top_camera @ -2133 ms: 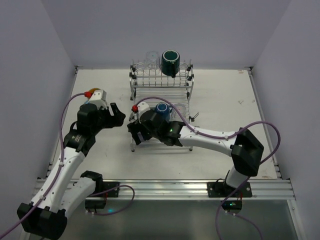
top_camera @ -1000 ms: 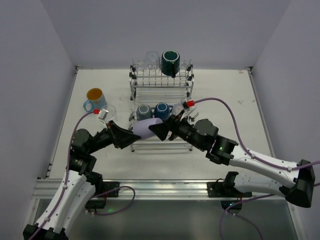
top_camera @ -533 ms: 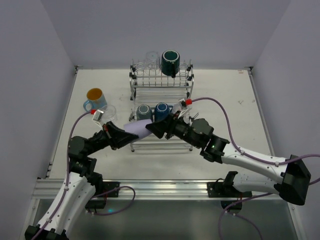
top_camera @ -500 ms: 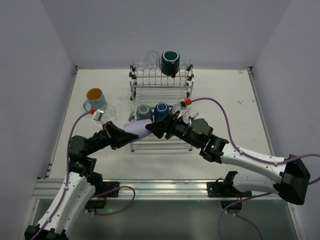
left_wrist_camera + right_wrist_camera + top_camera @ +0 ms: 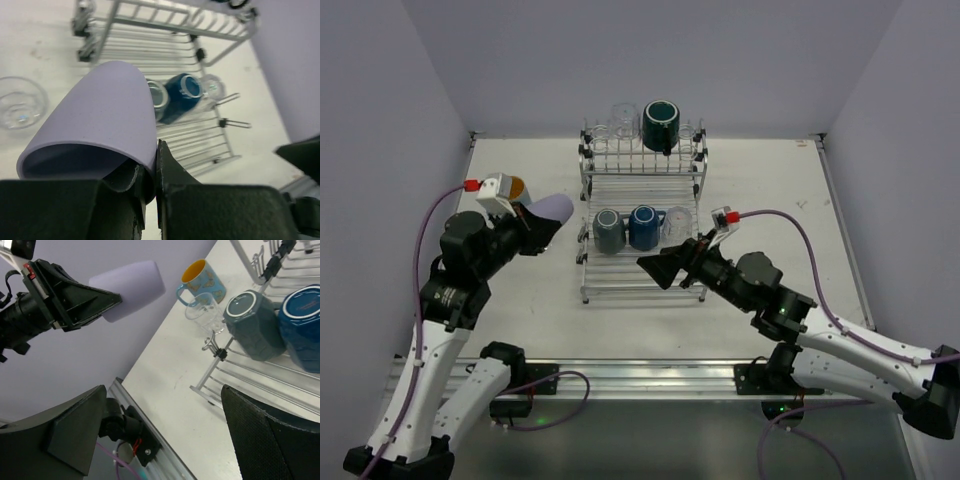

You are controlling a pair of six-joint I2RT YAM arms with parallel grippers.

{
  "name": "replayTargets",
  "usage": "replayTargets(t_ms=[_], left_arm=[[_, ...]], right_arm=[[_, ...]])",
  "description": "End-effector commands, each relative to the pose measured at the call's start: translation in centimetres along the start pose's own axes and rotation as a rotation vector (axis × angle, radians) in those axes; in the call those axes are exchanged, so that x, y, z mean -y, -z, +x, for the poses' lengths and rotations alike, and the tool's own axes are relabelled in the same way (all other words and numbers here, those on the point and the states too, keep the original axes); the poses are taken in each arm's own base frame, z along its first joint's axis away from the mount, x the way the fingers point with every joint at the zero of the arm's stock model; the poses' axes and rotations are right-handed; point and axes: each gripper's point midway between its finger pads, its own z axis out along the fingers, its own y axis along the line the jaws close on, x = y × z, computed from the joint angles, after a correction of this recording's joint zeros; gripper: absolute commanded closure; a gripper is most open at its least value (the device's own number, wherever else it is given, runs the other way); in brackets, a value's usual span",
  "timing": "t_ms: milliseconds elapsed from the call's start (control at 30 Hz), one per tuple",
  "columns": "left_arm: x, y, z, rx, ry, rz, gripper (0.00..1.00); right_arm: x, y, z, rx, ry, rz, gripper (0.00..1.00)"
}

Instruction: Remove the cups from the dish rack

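While the left gripper (image 5: 535, 232) pinches the purple cup (image 5: 550, 209) by its rim at 9 o'clock of the dish rack (image 5: 640, 282), the table (image 5: 520, 300) has free room by its left edge. The right gripper (image 5: 660, 268) has let go, fingers spread wide. The cup lies sideways, bottom toward 2 o'clock.

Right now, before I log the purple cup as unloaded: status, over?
Left gripper shut on purple cup, held aloft left of dish rack. Right gripper open, empty. Glass tumbler and orange-lined mug on table beside it.

1 high rear overview plus 2 close wrist views, dish rack (image 5: 640, 276) in all 3
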Motion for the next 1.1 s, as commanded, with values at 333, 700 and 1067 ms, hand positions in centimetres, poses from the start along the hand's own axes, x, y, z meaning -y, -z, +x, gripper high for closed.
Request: replayTargets(t_ms=[333,700,1067], left_arm=[[-15.0,1.5,7.7,-0.443,-0.167,-0.714,1.0],[-20.2,-2.5,11.3,-0.657,-0.15,-0.853,0.94],[-21.3,-2.3,11.0,-0.657,-0.158,-0.905,0.47]], right_arm=[[2.4,2.9,-1.5,-0.037,0.258,0.139,0.01],[4.4,3.9,1.1,-0.138,0.311,0.168,0.01],[5.1,4.2,1.3,-0.138,0.32,0.186,0.01]])
